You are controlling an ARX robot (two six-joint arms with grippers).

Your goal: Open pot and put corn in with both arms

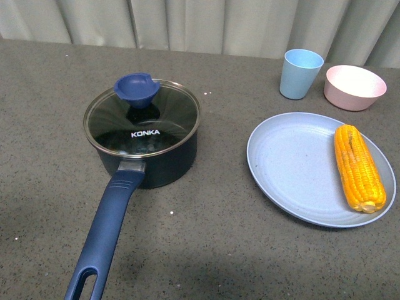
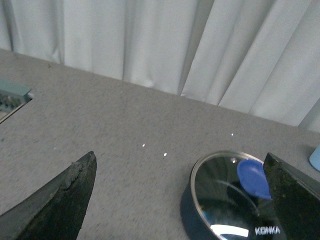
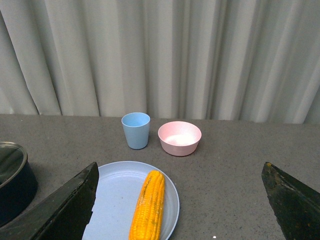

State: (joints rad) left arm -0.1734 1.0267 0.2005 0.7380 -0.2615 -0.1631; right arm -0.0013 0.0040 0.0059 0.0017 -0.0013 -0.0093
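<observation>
The dark navy pot (image 1: 164, 164) stands left of centre on the grey table, with its glass KONKA lid (image 1: 142, 123) and blue knob (image 1: 136, 89) on. Its long blue handle (image 1: 105, 235) points toward the front edge. The yellow-orange corn (image 1: 359, 167) lies on the right side of a light blue plate (image 1: 287, 164). Neither arm shows in the front view. My left gripper (image 2: 180, 165) is open, above and short of the pot (image 2: 187, 212); the knob (image 2: 252, 178) sits beside one finger. My right gripper (image 3: 180, 172) is open, with the corn (image 3: 148, 206) below between its fingers.
A light blue cup (image 1: 300, 74) and a pink bowl (image 1: 354, 87) stand at the back right, behind the plate. A pale curtain (image 1: 200, 22) hangs behind the table's far edge. A teal-edged object (image 2: 12, 95) shows at the side of the left wrist view.
</observation>
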